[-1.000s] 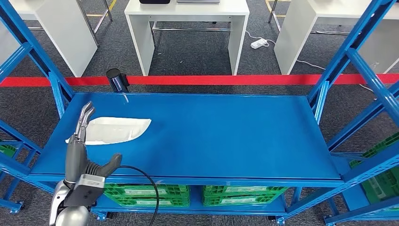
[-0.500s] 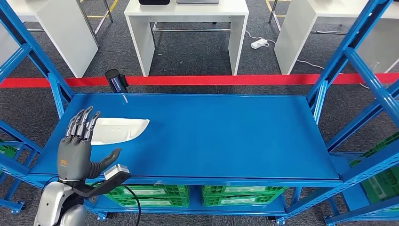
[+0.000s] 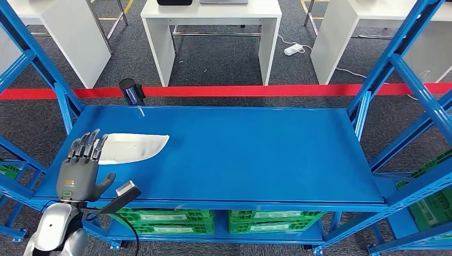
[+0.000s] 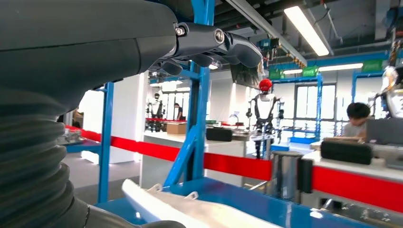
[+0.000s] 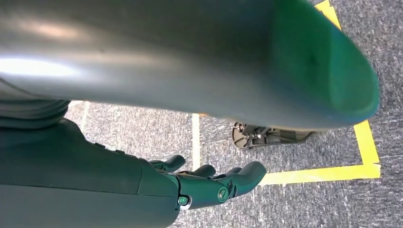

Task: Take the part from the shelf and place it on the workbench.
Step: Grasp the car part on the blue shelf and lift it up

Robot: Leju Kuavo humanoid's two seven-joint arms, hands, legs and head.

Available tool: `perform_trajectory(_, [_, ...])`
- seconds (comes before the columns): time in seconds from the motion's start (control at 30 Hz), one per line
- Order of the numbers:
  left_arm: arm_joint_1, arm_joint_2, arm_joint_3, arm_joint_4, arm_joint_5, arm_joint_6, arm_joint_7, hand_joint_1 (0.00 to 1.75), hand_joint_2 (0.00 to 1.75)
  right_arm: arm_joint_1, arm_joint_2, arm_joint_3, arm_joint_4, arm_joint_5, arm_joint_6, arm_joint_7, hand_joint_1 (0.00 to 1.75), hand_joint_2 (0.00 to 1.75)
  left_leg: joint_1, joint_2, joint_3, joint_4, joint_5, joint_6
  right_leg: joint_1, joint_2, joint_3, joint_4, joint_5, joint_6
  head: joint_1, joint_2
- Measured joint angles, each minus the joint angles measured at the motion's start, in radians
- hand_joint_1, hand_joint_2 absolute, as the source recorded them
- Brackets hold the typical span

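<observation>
White part (image 3: 130, 148) lies on the blue shelf (image 3: 240, 154) at nine o'clock — ungrasped; left hand (image 3: 79, 169) hovers beside it, fingers spread, empty — lifting and placing remain.

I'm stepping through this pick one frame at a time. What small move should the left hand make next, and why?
Probably ease the left hand forward and down onto the white curved plastic part. Its fingers are spread, holding nothing, just over the part's near end, and the part lies flat on the blue metal shelf, ungrasped.
</observation>
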Motion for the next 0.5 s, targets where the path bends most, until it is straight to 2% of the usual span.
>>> perform_trajectory(0.27, [-0.031,0.014,0.02,0.08,-0.032,0.003,0.006,0.0,1.75,0.0,0.0,0.0,0.0,0.004,0.0,-0.003,0.0,0.0,0.0,0.0,0.0,0.0,0.0,0.0,0.0,0.0,0.0,0.0,0.0,0.0,0.0,0.0])
perform_trajectory(0.5, [-0.088,0.021,0.033,0.172,-0.057,0.022,0.006,0.0,1.75,0.0,0.0,0.0,0.0,0.004,0.0,-0.002,0.0,0.0,0.0,0.0,0.0,0.0,0.0,0.0,0.0,0.0,0.0,0.0,0.0,0.0,0.0,0.0])
